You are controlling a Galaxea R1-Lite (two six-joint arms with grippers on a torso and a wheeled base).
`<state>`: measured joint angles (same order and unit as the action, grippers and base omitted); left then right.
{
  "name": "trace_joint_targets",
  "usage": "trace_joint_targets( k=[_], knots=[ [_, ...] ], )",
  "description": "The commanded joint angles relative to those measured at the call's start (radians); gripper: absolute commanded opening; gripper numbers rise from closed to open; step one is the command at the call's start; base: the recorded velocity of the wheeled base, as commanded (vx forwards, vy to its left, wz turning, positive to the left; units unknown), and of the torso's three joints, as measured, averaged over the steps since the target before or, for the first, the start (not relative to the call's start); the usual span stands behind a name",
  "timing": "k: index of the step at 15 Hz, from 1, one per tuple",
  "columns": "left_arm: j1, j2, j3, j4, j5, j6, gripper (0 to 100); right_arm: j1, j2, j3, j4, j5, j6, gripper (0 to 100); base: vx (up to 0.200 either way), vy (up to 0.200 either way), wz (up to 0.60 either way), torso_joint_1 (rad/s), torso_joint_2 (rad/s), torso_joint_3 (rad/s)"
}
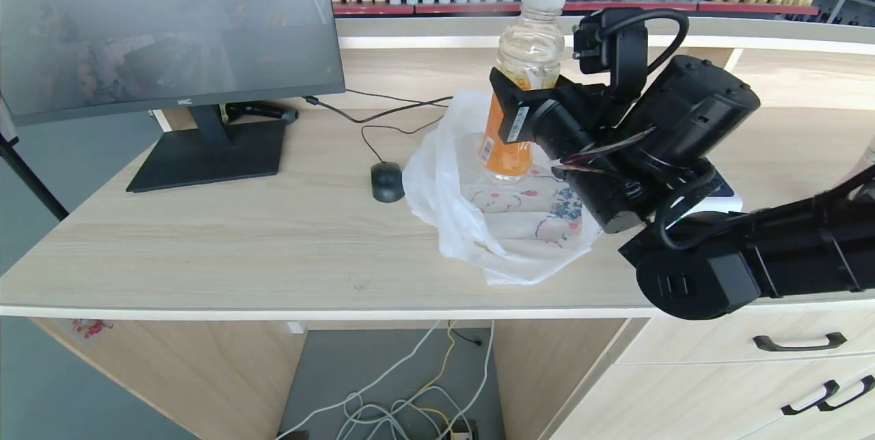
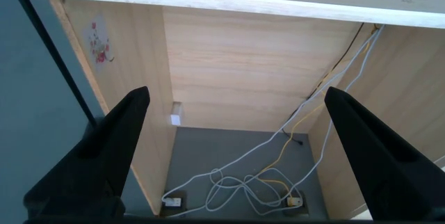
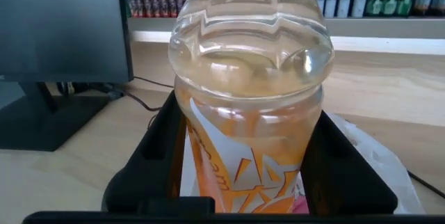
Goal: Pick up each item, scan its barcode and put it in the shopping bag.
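Observation:
A clear bottle of orange drink with a white cap stands upright above the open white shopping bag on the wooden counter. My right gripper is shut on the bottle's middle, its black fingers on both sides of the orange label. In the right wrist view the bottle sits between the two black fingers. My left gripper hangs about level with the counter's edge, open with nothing between its fingers, facing the cable space under the desk.
A monitor on a black stand occupies the counter's left. A black mouse lies just left of the bag. A black handheld scanner lies behind the stand. Drawers are at the lower right, cables under the desk.

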<state>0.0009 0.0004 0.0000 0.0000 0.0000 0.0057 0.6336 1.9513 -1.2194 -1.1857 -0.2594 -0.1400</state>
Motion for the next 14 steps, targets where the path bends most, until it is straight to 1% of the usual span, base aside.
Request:
trace_joint_targets(
  k=[1, 3, 9, 14],
  knots=[
    [-0.001, 0.000, 0.000, 0.000, 0.000, 0.000, 100, -0.008, 0.069, -0.066, 0.025, -0.001, -0.001, 0, 0.000, 0.000, 0.00, 0.000, 0.00, 0.000],
    [-0.001, 0.000, 0.000, 0.000, 0.000, 0.000, 100, -0.023, 0.106, -0.126, 0.032, 0.002, -0.001, 0, 0.000, 0.000, 0.00, 0.000, 0.00, 0.000],
    [0.001, 0.000, 0.000, 0.000, 0.000, 0.000, 100, -0.048, 0.164, -0.232, 0.083, 0.009, 0.003, 0, 0.000, 0.000, 0.00, 0.000, 0.00, 0.000],
    [-0.001, 0.000, 0.000, 0.000, 0.000, 0.000, 100, -0.051, 0.209, -0.269, 0.084, 0.020, 0.005, 0, 0.000, 0.000, 0.00, 0.000, 0.00, 0.000]
  ],
)
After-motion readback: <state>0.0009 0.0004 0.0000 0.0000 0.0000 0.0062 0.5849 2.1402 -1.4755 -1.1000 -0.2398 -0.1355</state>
